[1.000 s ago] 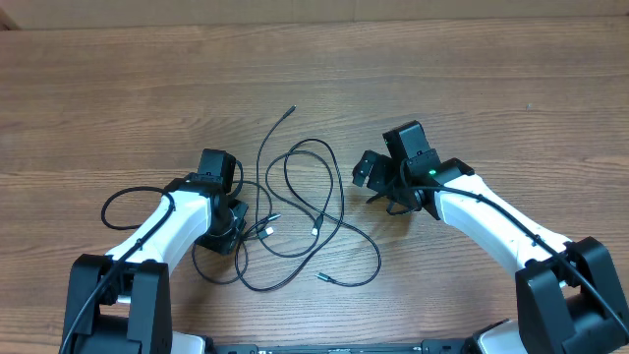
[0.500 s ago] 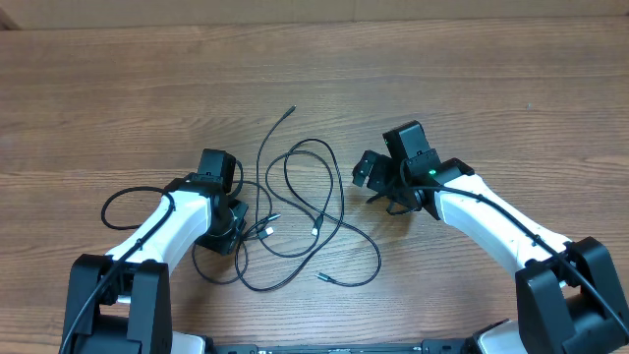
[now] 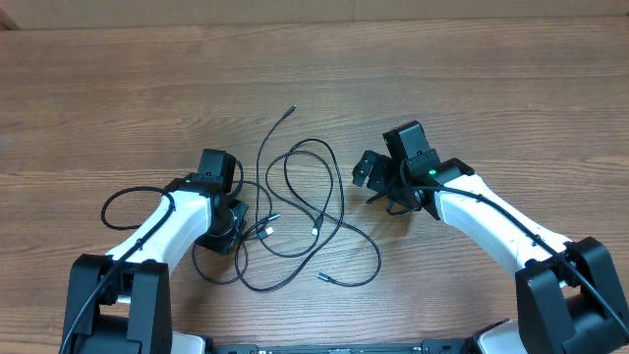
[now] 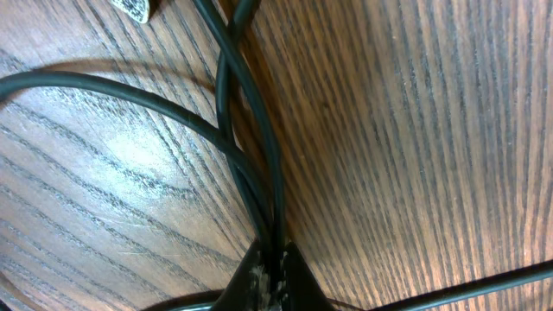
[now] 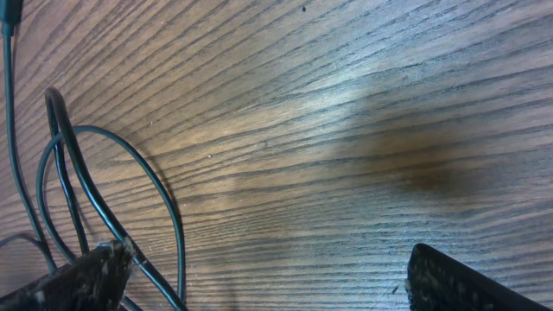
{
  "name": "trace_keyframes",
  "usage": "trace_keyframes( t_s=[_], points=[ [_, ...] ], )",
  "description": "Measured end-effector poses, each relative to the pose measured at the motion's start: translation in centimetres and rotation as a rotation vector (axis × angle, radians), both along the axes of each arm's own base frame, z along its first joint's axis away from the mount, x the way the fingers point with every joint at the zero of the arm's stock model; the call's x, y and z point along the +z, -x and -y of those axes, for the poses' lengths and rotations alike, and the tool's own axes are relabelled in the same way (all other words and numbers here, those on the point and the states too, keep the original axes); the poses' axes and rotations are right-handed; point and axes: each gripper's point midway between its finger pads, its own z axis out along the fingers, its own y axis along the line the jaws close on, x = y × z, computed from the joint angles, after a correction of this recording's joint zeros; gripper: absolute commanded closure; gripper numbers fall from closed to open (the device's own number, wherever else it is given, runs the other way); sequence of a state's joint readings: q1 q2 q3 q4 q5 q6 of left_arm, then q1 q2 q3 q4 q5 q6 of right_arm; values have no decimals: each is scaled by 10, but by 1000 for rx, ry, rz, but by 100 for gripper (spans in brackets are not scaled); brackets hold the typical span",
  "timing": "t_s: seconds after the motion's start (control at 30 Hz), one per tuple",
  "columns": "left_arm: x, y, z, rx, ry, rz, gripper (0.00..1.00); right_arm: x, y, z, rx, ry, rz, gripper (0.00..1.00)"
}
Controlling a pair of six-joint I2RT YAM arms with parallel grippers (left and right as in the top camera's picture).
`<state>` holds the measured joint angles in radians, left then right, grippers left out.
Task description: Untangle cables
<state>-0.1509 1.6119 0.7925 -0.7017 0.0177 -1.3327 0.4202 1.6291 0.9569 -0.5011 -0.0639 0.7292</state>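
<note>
On the brown wooden table (image 3: 472, 88), the left gripper (image 4: 268, 281) pinches thin black looping cables (image 4: 266, 216) tight; the right gripper (image 5: 268, 276) gapes wide, holding nothing

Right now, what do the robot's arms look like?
The left arm and right arm have white shells, black joints and a thin black wire along each. The right one shows a tiny green light. Its fingers are black and scuffed.

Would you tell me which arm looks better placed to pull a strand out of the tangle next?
Left, probably: the left gripper is shut on the cables at the tangle's left edge, while the right gripper stands open and empty.
</note>
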Motion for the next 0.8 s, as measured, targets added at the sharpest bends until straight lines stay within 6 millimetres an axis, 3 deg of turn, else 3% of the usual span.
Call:
trace_keyframes(
  t_s=[0.8],
  points=[
    [0, 0, -1, 0, -4, 1, 94, 0, 0, 0, 0, 0, 0, 0]
  ],
)
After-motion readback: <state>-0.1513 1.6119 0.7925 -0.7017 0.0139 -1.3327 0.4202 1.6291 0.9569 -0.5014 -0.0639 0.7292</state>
